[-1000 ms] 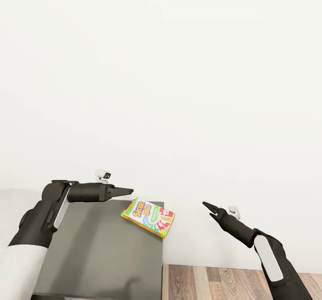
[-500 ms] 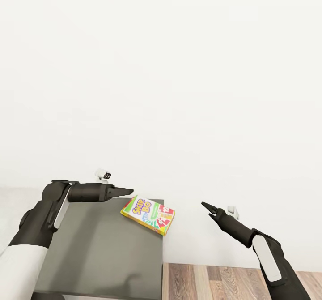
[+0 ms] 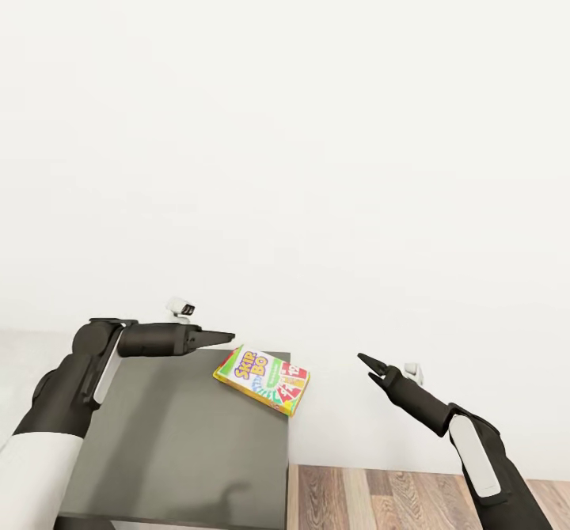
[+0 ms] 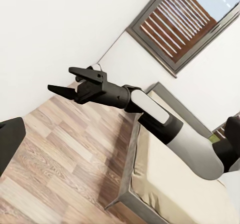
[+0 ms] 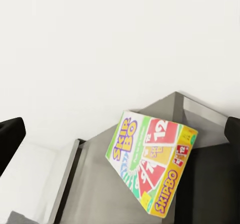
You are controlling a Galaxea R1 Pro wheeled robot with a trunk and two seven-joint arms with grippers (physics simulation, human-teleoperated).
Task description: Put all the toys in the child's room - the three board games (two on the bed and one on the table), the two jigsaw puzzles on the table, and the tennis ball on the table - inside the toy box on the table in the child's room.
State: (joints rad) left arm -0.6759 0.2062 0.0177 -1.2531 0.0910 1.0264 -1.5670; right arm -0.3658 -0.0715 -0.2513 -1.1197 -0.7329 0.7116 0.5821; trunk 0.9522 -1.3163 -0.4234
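wall (image 3: 285, 119): plain white, takes up most of the head view.
table (image 3: 174, 451): its dark grey corner section sits low in the head view, just in front of the robot; one toy lies on it.
floor (image 3: 380, 498): wood planks to the right of the table.
bed (image 4: 165, 194): beige mattress in a grey frame, seen in the left wrist view beyond the right arm.
board game (image 3: 262, 380): pale skip-bo box with yellow edges, lying flat at the far right corner of the dark section, turned at an angle; nothing touches it.
left gripper (image 3: 226, 337): empty, jaws apart, hovering just left of the box.
right gripper (image 3: 366, 361): empty, jaws apart, off the table's right side and apart from the box.
progress: judged early or mid-task; this game is not yet picked up, and how many toys are already away cannot be told.
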